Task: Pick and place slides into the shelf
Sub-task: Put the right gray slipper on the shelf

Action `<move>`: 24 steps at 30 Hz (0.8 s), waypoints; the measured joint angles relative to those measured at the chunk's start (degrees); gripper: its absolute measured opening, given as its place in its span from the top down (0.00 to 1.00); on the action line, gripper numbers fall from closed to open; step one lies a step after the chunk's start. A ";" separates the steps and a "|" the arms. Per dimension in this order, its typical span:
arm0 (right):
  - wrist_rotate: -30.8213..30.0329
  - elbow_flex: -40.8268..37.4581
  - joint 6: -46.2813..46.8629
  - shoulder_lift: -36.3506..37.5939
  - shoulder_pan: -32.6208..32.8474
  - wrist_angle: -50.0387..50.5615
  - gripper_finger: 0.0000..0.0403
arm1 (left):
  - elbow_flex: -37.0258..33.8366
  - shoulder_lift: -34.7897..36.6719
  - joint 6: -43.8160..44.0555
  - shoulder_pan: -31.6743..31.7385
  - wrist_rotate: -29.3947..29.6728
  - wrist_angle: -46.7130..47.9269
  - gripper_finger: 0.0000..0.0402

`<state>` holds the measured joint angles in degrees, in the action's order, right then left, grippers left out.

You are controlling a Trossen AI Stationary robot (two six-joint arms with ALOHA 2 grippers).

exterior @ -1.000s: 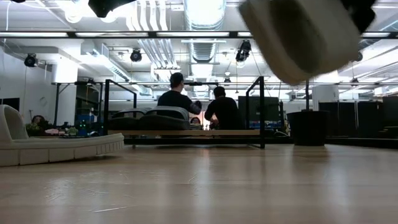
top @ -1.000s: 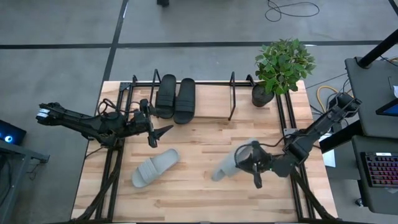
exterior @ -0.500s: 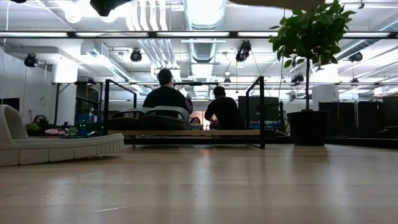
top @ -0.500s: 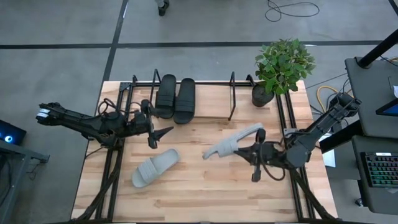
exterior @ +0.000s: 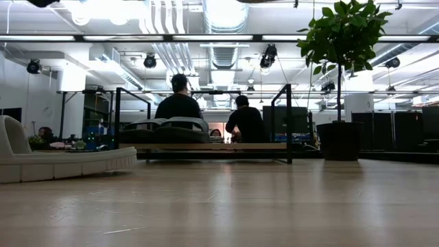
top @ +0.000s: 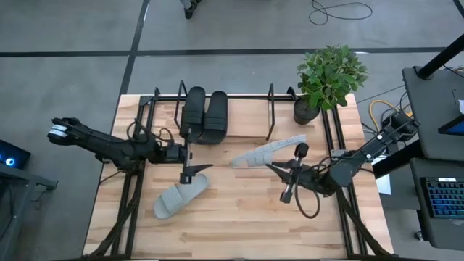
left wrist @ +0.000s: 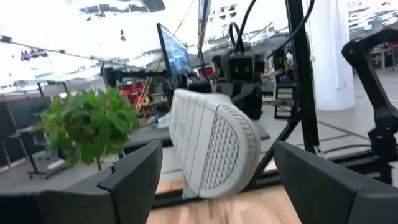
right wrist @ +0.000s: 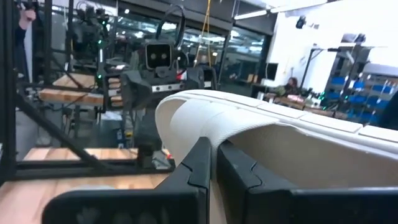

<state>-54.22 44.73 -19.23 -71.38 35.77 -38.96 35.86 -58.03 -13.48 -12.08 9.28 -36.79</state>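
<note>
My right gripper (top: pixel 275 168) (right wrist: pixel 216 163) is shut on a light grey slide (top: pixel 267 152) (left wrist: pixel 211 152), held in the air in front of the shelf (top: pixel 270 109). Two black slides (top: pixel 204 116) lie side by side on the shelf's wooden base (exterior: pixel 206 146). The other light grey slide (top: pixel 181 197) (exterior: pixel 62 161) rests sole-down on the table. My left gripper (top: pixel 194 156) (left wrist: pixel 217 186) is open, above the far end of that slide and touching nothing. My right gripper pinches the light grey slide between its two fingers at the edge of its strap. The fingers (right wrist: pixel 239 174) come from the table's right side, about level. The slide is lifted clear and turned on its side, its ribbed sole (left wrist: pixel 217 143) facing the shelf.
A potted plant (top: pixel 330 76) (exterior: pixel 341 140) stands at the table's far right corner, beside the shelf's right end loop. The shelf's right half shows bare board (top: pixel 246 119). Two people (exterior: pixel 180 106) sit beyond the table's far edge.
My right gripper has risen and carried the light grey slide from the near right of the table toward the far edge and the shelf; the slide has swung round and left the low view. My left gripper has moved right, over the far end of the other light grey slide.
</note>
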 joint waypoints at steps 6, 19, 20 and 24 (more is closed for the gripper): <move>0.11 1.43 -5.42 -0.68 -0.33 -2.37 0.98 | 3.54 -5.41 -1.96 0.00 0.68 0.14 0.27; 0.35 3.83 -9.64 -2.61 -1.32 -2.04 0.98 | 9.28 -13.19 -3.53 0.00 3.02 -0.29 0.27; 0.57 3.83 -9.12 -2.62 -1.49 -1.84 0.98 | 9.51 -13.50 -3.53 0.00 3.02 -0.26 0.27; 3.76 3.83 -8.02 -2.61 -2.07 -1.99 0.98 | 10.49 -15.06 -3.51 0.00 3.19 -0.28 0.28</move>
<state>-50.45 48.56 -27.26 -73.99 33.70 -40.94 46.35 -73.08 -16.99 -12.08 12.47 -37.06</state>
